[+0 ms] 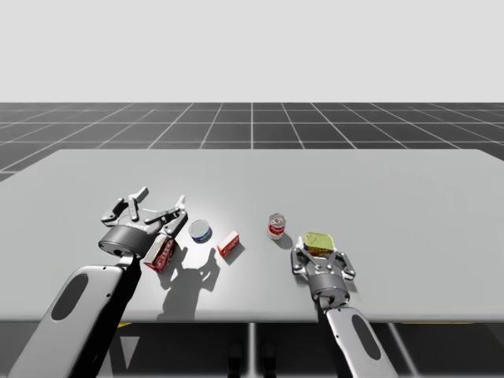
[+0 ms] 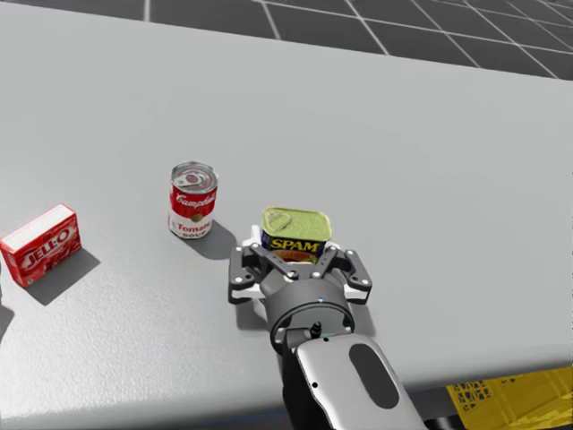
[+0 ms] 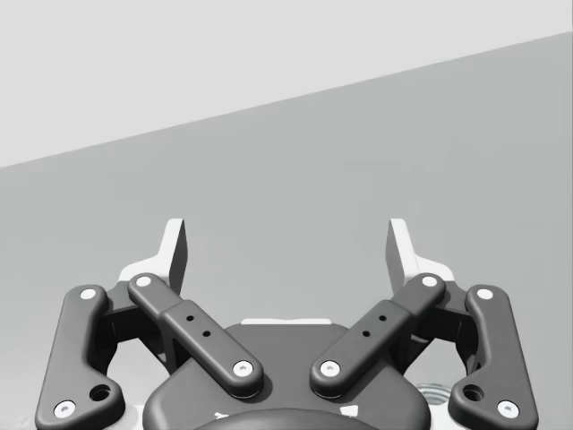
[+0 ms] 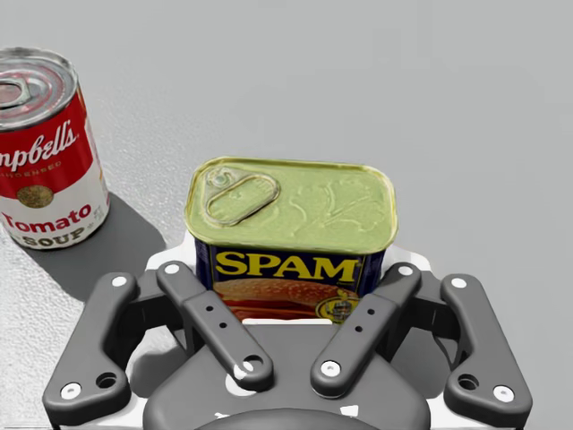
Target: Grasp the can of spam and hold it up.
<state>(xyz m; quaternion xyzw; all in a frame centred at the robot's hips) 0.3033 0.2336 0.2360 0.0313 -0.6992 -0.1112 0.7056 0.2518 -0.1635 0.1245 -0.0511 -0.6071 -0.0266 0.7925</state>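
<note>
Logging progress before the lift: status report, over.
Left fingers open. Right fingers closed on blue rectangular can, not yet off table. Red round can stands beside it, apart.

We're looking at the blue rectangular can (image 4: 291, 260): rounded corners, yellow-green lid with a pull tab, lid facing up. It's standing upright on the grey table (image 2: 430, 179), close to the near edge, over on our right side. It's sitting between the fingers of our right gripper (image 4: 288, 285), which are pressing on its two short sides. A red-and-white round can (image 4: 45, 161) is standing nearby, not touching it.
</note>
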